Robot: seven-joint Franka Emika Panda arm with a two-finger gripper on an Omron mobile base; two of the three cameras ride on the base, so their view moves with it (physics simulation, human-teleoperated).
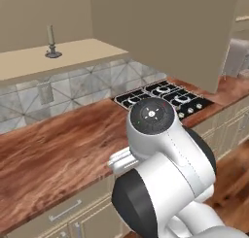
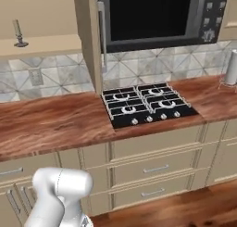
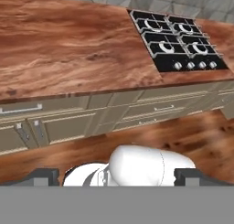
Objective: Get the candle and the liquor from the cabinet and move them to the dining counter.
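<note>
The gripper (image 3: 117, 176) was spread wide and empty, its two dark tips far apart, pointing down at the floor in front of the low drawers (image 3: 137, 111). The arm looked tucked close to the base, probably for driving. The candle (image 1: 51, 42) stood upright on the shelf of the cabinet (image 1: 73, 55), whose door (image 2: 90, 40) hung open, well above the wooden countertop (image 1: 53, 144) and left of the stove (image 2: 148, 103). The liquor could not be made out.

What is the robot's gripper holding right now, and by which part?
Nothing. The gripper is open, its tips wide apart with no object between them. The candle stands on the cabinet shelf, untouched.
</note>
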